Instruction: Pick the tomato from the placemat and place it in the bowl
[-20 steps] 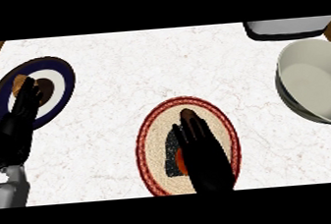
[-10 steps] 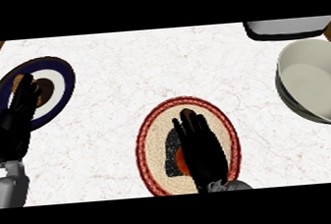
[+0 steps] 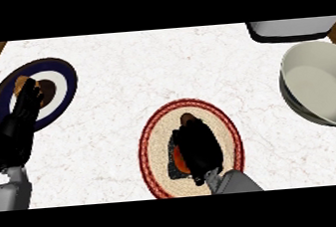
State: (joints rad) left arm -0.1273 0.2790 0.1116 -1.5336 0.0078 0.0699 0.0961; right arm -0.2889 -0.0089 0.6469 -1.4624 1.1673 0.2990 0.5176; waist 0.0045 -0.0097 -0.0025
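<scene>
Since half a second ago your right hand point(image 3: 199, 148) has curled round the tomato point(image 3: 179, 160) on the placemat point(image 3: 156, 135), grasping it; your left hand point(image 3: 16, 139) rests open at left.

The placemat point(image 3: 156, 151) lies on the counter point(image 3: 138, 73), at the middle near its front edge. The tomato point(image 3: 179, 160) sits on the placemat, under the right hand point(image 3: 197, 145), which curls over it. The bowl point(image 3: 323, 83) stands to the right, with a container point(image 3: 294, 28) behind it. The plate point(image 3: 59, 76) lies far left, with the left hand point(image 3: 17, 132) over its near rim.
</scene>
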